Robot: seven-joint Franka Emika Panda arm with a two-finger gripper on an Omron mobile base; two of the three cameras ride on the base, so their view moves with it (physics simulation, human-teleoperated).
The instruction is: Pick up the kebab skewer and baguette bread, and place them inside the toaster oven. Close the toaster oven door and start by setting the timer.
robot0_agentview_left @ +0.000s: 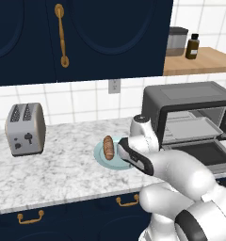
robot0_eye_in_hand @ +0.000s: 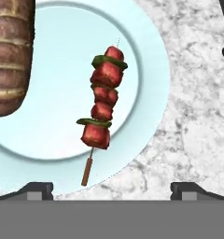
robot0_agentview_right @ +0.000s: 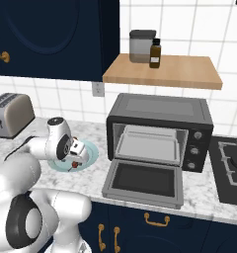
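Note:
The kebab skewer [robot0_eye_in_hand: 101, 109], red chunks with green slices on a thin stick, lies on a pale blue plate [robot0_eye_in_hand: 151, 70]. Beside it on the same plate lies the golden-brown baguette bread [robot0_eye_in_hand: 9, 56] [robot0_agentview_left: 108, 147]. My gripper [robot0_eye_in_hand: 115, 190] [robot0_agentview_right: 77, 156] hovers straight above the skewer, open, with nothing between its fingers. The toaster oven [robot0_agentview_left: 188, 101] [robot0_agentview_right: 160, 111] stands to the right of the plate [robot0_agentview_right: 92, 150]. The toaster oven door [robot0_agentview_right: 144, 180] [robot0_agentview_left: 206, 154] is folded down flat and open, showing a grey tray inside.
A silver two-slot toaster [robot0_agentview_left: 25, 128] stands at the counter's left. Above the oven, a wooden shelf [robot0_agentview_right: 165, 69] carries a grey canister and a brown bottle. A stove top [robot0_agentview_right: 234, 165] lies right of the oven. Dark blue cabinets hang overhead.

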